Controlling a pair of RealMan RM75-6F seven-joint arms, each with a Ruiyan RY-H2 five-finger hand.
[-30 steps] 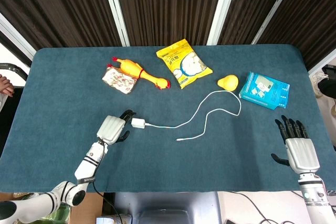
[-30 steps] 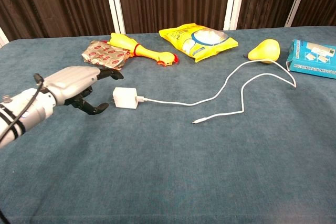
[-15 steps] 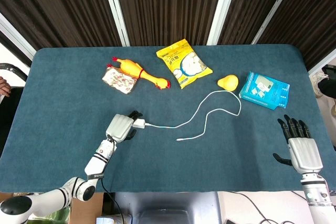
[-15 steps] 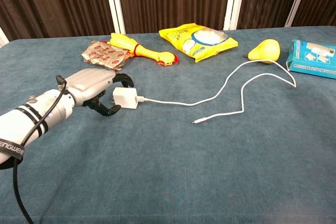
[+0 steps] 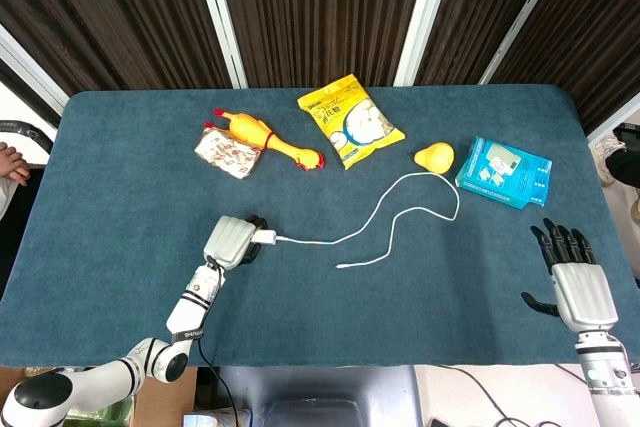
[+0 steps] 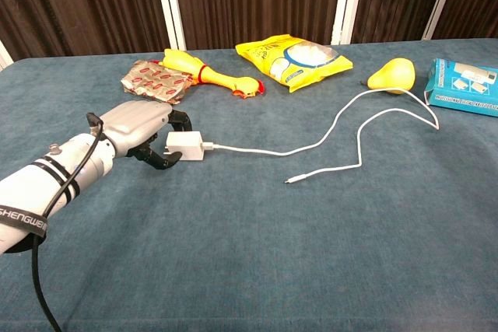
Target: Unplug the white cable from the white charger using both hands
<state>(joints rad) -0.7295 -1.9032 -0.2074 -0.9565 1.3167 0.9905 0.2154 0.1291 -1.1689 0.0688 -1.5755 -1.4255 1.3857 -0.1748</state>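
- Gripping the white charger point(image 6: 184, 145), the left robot hand point(image 6: 138, 127) closes around it; white cable point(image 6: 327, 134) plugged in.
- Right robot hand point(image 5: 576, 285) hovers open, fingers spread, above the surface point(image 5: 460, 287).

Left robot hand point(image 6: 144, 131) moved in, fingers now closed around white charger point(image 6: 185, 145)

Robot lab, teal-clothed table point(image 5: 120, 147), dark slatted wall point(image 5: 320, 7), scattered test props
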